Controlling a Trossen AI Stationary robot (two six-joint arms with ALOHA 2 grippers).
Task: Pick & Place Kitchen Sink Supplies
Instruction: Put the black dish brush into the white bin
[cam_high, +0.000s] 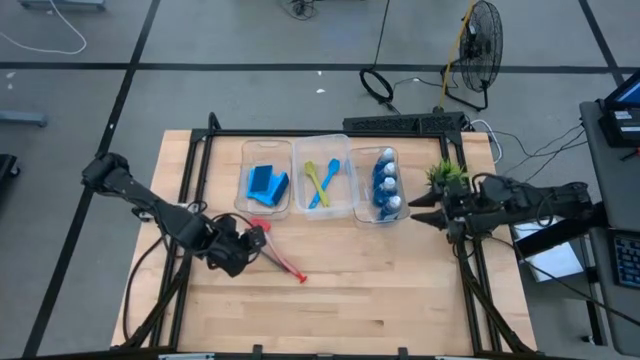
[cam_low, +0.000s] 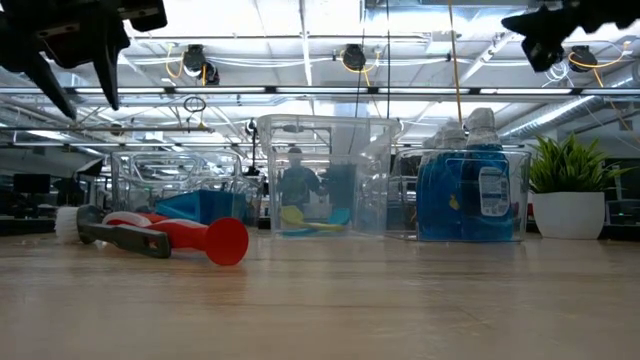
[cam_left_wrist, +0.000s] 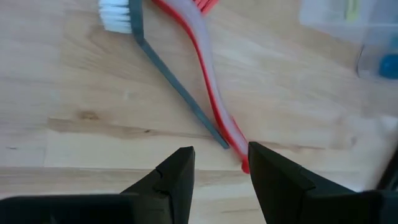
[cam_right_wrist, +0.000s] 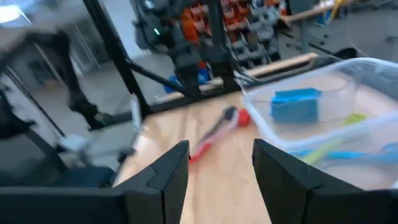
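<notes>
My left gripper hovers part-open and empty over the red brush lying loose on the table; beyond, three bins hold sorted supplies; my right gripper, part-open and empty, waits beside the bottles.

Wooden table with red brush, bins

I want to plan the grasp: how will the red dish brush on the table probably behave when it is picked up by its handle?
The red dish brush looks like thin moulded plastic, so probably light and fairly stiff. Its handle is slim and smooth-looking, so it may slip or pivot between the fingers. The bristle head sits at one end, so that end would likely droop.
</notes>
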